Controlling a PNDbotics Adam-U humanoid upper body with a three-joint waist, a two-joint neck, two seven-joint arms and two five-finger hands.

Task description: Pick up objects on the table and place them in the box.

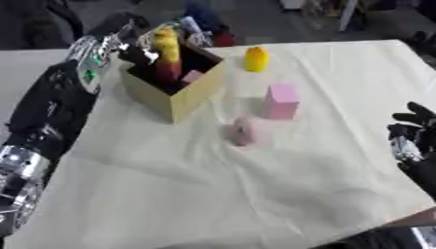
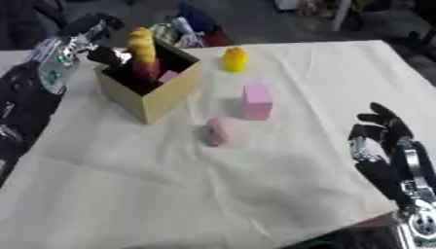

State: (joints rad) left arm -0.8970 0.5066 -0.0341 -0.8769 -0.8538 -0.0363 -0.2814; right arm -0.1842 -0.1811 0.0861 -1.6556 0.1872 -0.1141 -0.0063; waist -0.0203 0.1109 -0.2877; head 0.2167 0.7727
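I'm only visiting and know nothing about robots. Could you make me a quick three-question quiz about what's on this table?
1. True or false: the cardboard box already has things in it.
2. How many loose objects lie on the cloth outside the box?
3. Which hand is at the box: (a) left hand or (b) right hand?

Key
1. True; a tall yellow and red object stands in it.
2. Three: the yellow object, the pink block, the rounded pink object.
3. (a); the right hand rests open at the table's right edge.
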